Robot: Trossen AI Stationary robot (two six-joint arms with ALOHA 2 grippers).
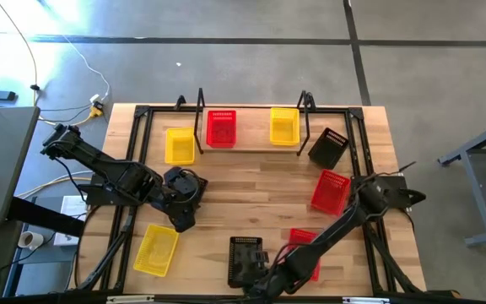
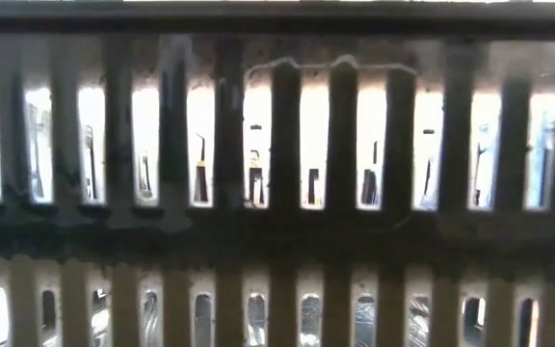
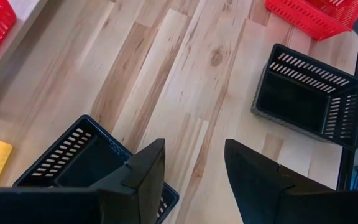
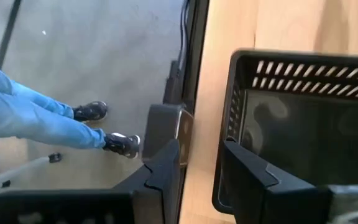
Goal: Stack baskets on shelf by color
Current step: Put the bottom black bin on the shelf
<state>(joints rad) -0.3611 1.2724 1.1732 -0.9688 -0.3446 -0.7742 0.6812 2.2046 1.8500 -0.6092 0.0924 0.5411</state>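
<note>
In the high view the shelf [image 1: 251, 149] lay across the upper middle of the frame, carrying a red basket [image 1: 221, 128] toward its left end and a yellow basket [image 1: 284, 126] toward its right end, well apart from each other. A second yellow basket [image 1: 180, 145] sat just left of the shelf's left wire frame, and a tilted black basket [image 1: 328, 148] stood just right of its right frame. Lower down, a red basket [image 1: 331, 191] lay at right of centre, another red one [image 1: 309, 251] below it was partly covered by the right arm, and a third yellow basket [image 1: 157, 250] rested at lower left. The left gripper [image 1: 184, 218] hung left of centre over a black basket [image 1: 182, 187]; in the left wrist view its fingers [image 3: 146, 177] stood apart with nothing between them, one finger over the basket's rim. The right gripper [image 1: 256, 283] sat at the bottom edge beside another black basket [image 1: 245, 259]; in the right wrist view its fingers [image 4: 166, 171] straddled that basket's near wall, one outside and one inside, but whether they pressed on it could not be told. A person's blue-clad legs [image 4: 36, 118] showed on the floor beyond the table edge. The low view was filled by dark basket mesh [image 2: 277, 241].
</note>
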